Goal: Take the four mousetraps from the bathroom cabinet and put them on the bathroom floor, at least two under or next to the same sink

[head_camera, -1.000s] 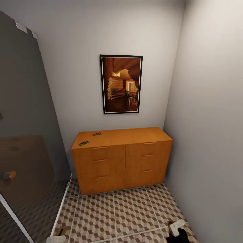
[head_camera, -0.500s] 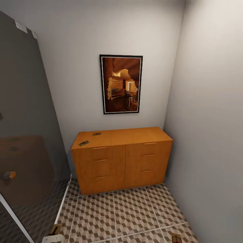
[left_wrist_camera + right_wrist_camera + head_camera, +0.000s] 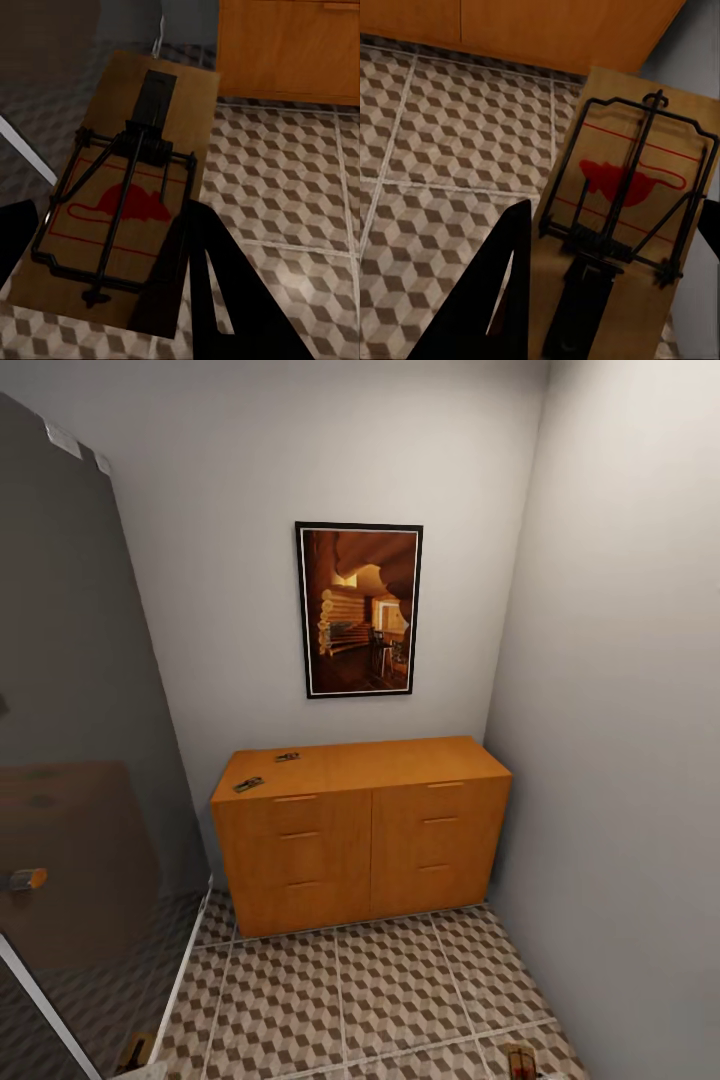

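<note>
cube-patterned bathroom floor (image 3: 380, 990) runs up to your cabinet (image 3: 360, 830), where two mousetraps (image 3: 248, 784) (image 3: 287, 757) sit on top. your left gripper (image 3: 112, 247) clamps a third mousetrap (image 3: 127, 187); your right gripper (image 3: 607, 247) clamps a fourth mousetrap (image 3: 622, 202).

Mousetraps (image 3: 142, 187) matt wood, dark wire; cabinet (image 3: 360, 835) smooth wood.

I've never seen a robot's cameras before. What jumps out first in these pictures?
A low orange-brown wooden cabinet stands against the far wall under a dark-framed picture, with two small mousetraps on its top. Each wrist view shows a tan wooden mousetrap with a red mouse print held between dark jaws above the cube-patterned tile floor.
</note>
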Motion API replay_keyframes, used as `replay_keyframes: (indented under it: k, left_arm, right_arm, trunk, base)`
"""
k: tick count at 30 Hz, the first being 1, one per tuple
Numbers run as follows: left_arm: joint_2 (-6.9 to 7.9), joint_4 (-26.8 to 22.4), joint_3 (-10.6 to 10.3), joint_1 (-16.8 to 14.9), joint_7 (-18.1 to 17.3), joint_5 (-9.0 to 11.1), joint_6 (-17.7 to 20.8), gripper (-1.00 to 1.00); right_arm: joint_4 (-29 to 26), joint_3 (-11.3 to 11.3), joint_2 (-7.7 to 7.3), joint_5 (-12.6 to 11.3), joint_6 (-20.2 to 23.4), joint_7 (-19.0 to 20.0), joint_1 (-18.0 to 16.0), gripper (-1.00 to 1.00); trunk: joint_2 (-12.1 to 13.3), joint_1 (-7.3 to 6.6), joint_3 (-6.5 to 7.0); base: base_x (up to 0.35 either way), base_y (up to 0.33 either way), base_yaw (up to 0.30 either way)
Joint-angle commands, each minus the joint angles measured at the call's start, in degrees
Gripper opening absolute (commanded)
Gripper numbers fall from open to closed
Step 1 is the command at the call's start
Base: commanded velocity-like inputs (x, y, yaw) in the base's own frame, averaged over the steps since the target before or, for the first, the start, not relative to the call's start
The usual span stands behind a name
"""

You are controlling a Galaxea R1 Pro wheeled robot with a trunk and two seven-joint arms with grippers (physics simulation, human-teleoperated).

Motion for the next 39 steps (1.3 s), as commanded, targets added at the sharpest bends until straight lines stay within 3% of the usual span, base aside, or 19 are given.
replay_keyframes:
  k: [1, 2, 3, 4, 6, 21, 34, 39]
  left_arm:
    - [-0.12, 0.2, -0.5, -0.1, -0.2, 0.7, -0.2, -1.00]
    - [-0.27, 0.2, -0.5, 0.0, 0.0, 1.0, -0.1, -1.00]
    - [-0.52, 0.2, -0.4, 0.3, 0.3, 1.2, 0.1, -1.00]
    - [-0.59, 0.2, -0.4, 0.4, 0.3, 1.3, 0.1, -1.00]
    - [-0.69, 0.2, -0.5, 0.6, 0.1, 1.3, 0.1, -1.00]
    - [-0.70, 0.2, -0.4, 1.2, 0.3, 1.3, 0.2, -1.00]
    - [-0.76, 0.2, -0.5, 3.0, 0.4, 1.3, -0.9, -1.00]
    - [-0.76, 0.2, -0.5, 4.3, 0.3, 1.3, -5.1, -1.00]
  right_arm:
    - [0.0, -0.2, 0.02, 0.4, 0.4, -0.3, -0.1, -1.00]
    - [-0.1, -0.2, 0.07, 0.1, 1.7, -0.3, -0.1, -1.00]
    - [-1.0, -0.2, 0.12, -1.9, 7.6, 0.0, -1.1, -1.00]
    - [-1.4, -0.2, 0.13, -2.9, 10.5, 0.1, -1.7, -1.00]
    - [-1.9, -0.2, 0.18, -4.4, 13.8, 0.2, -2.5, -1.00]
    - [-1.6, -0.1, 0.24, -5.6, 10.8, 0.1, -2.7, -1.00]
    - [-1.6, -0.1, 0.15, -5.8, 11.0, -0.5, -2.7, -1.00]
    - [-1.6, -0.1, 0.15, -5.9, 11.0, -0.5, -2.7, -1.00]
  trunk:
    - [0.0, 0.02, -0.02]
    - [0.0, 0.02, -0.02]
    - [0.0, 0.02, -0.02]
    - [0.0, 0.02, -0.02]
    - [0.0, 0.02, -0.02]
    - [0.0, 0.02, -0.02]
    - [0.0, 0.02, -0.34]
    - [0.0, 0.02, -0.52]
  base:
    - [0.000, 0.000, 0.000]
    - [0.000, 0.000, 0.000]
    - [0.000, 0.000, 0.000]
    - [0.000, 0.000, 0.000]
    - [0.000, 0.000, 0.000]
    - [0.000, 0.000, 0.018]
    - [0.000, 0.000, 0.273]
    - [0.000, 0.000, 0.297]
